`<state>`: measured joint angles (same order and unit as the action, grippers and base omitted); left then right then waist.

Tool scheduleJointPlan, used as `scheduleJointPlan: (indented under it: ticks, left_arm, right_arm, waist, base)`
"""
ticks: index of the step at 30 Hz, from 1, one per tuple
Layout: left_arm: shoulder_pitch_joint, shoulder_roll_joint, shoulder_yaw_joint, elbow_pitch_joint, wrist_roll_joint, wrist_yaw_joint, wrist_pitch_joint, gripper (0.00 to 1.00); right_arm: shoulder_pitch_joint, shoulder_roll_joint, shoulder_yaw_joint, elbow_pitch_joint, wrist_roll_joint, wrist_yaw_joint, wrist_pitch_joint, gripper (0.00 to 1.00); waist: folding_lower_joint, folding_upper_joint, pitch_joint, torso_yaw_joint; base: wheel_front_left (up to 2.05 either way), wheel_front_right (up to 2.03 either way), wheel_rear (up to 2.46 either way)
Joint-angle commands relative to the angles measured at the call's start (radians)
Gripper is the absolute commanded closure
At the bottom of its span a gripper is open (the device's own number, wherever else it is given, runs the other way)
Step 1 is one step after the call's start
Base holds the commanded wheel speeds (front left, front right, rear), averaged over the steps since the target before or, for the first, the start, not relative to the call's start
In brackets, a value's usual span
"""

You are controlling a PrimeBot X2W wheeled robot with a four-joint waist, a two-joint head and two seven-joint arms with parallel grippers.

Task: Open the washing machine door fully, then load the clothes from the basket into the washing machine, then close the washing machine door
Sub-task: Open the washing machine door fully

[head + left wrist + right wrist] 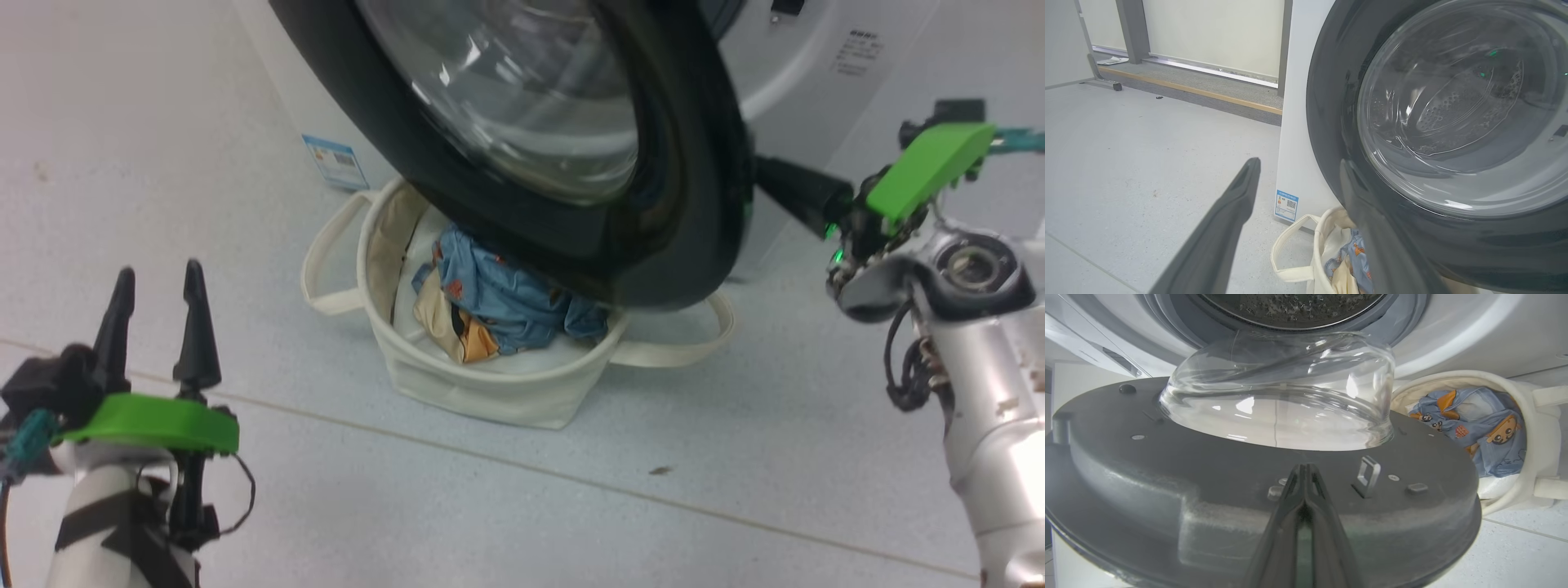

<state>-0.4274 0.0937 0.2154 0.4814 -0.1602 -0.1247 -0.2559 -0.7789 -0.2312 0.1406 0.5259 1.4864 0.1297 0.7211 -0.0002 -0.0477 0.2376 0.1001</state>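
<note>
Head view: a pale grey, speckled floor (571, 506) fills the scene, crossed on a slant by a thin tan seam (490, 459) and marked by a few dark specks. The white machine (784, 65) stands on it with a small blue label (335, 162) low on its front. The door (694, 163) is partly open, its black rim hanging over the basket (482, 392), which sits on the floor just in front of the machine. The clothes (506, 294) lie bunched inside the basket.

The left pincer (159, 271) hovers over bare floor at the lower left, fingers spread, well apart from the basket. The right pincer (763, 171) has its fingers pressed together, pinching nothing. In the right wrist view its tips are against the door's grey inner face beside a metal latch loop (1368, 473).

In the left wrist view a cream-panelled wall (1208, 32) with a grey post (1133, 28) stands behind the machine, and a wood-edged strip runs along its base.
</note>
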Motion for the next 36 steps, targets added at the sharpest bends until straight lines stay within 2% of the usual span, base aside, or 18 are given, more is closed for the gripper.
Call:
scheduleJointPlan:
  ticks: [1,17,24,36]
  left_arm:
    - [0.007,0.037,0.041,-0.027,0.005,-0.005,-0.006,0.00]
    - [0.111,0.048,0.075,-0.054,0.023,0.000,-0.006,0.00]
    - [0.156,0.053,0.092,-0.066,0.012,0.000,-0.006,0.00]
    - [0.192,0.054,0.095,-0.062,0.011,0.004,-0.006,0.00]
  right_arm:
    - [0.013,0.017,0.022,-0.045,-0.008,0.001,0.018,1.00]
    - [0.157,0.078,0.131,-0.156,-0.084,0.001,0.084,1.00]
    - [0.216,0.111,0.151,-0.228,-0.104,0.001,0.100,1.00]
    - [0.278,0.158,0.148,-0.247,-0.106,0.001,0.082,1.00]
  waist:
    - [0.0002,0.0000,-0.024,0.002]
    - [0.0002,0.0000,-0.124,0.046]
    - [0.0002,0.0000,-0.160,0.101]
    - [0.0002,0.0000,-0.209,0.204]
  base:
    - [0.00,0.00,0.00]
    - [0.00,0.00,0.00]
    - [0.00,0.00,0.00]
    - [0.00,0.00,0.00]
